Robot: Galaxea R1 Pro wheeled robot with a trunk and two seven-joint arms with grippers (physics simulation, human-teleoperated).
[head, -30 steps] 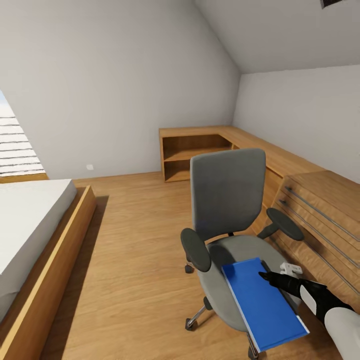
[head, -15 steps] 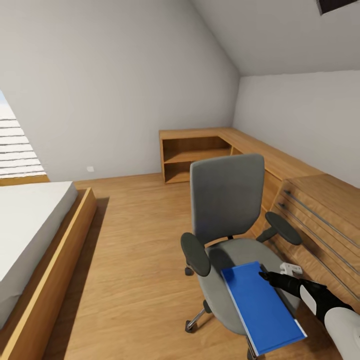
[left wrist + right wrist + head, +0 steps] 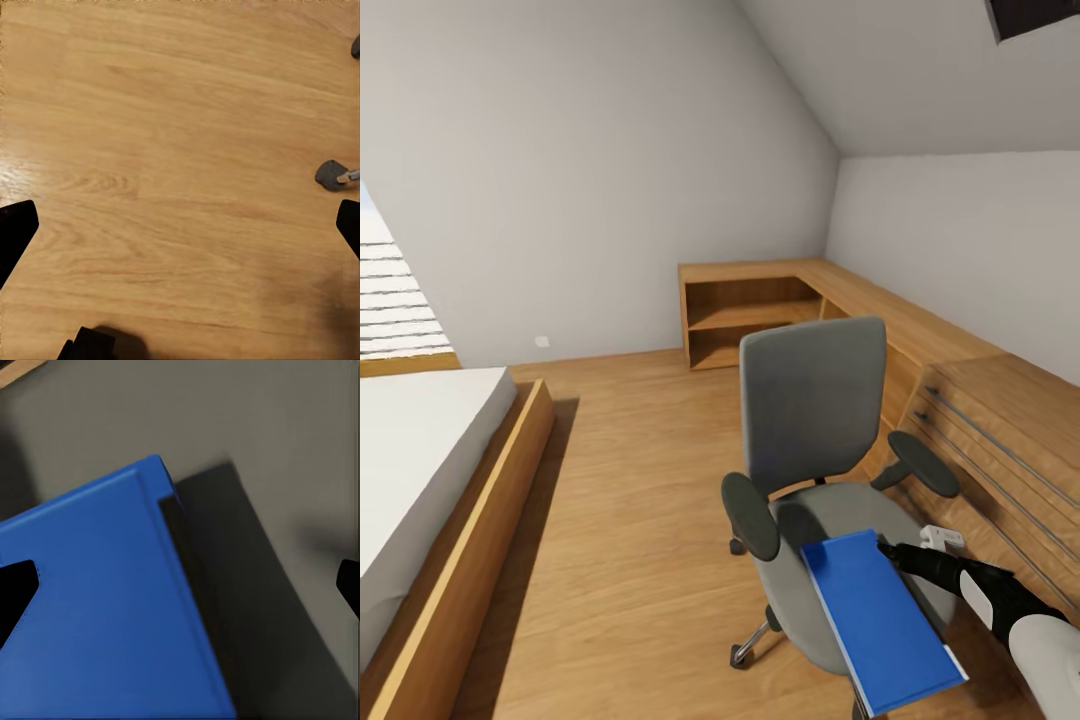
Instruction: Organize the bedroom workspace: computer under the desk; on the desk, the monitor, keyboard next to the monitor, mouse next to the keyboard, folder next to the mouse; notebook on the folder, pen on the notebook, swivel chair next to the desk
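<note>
The blue folder [image 3: 880, 620] was seen lying flat on the seat of the swivel chair [image 3: 815, 410], its near end jutting past the seat's front edge, so that a free edge was offered for a pinch from the side. The right gripper [image 3: 887, 548] was brought to the folder's right long edge, near the far corner, presumably for that reason. In the right wrist view the folder [image 3: 97, 615] was crossed by one dark fingertip [image 3: 15, 592] while the other [image 3: 349, 585] stood far off over the grey seat; the jaws were thus spread wide and nothing was yet gripped (the folder's shadow on the cushion suggested a slightly raised edge).

The left gripper [image 3: 180, 232] was held over bare wooden floor [image 3: 172, 135], its fingertips wide apart and empty, a chair caster [image 3: 330, 174] just beside it.

The chair was stood on plank flooring beside a drawer unit [image 3: 1000, 440]. A low wooden counter with open shelves [image 3: 750, 310] was run into the corner under a sloped white ceiling, and a wood-framed bed [image 3: 440, 470] was set well apart on the other side. The step in hand was judged to be the folder's pick-up, with the carry to the desk not yet begun.
</note>
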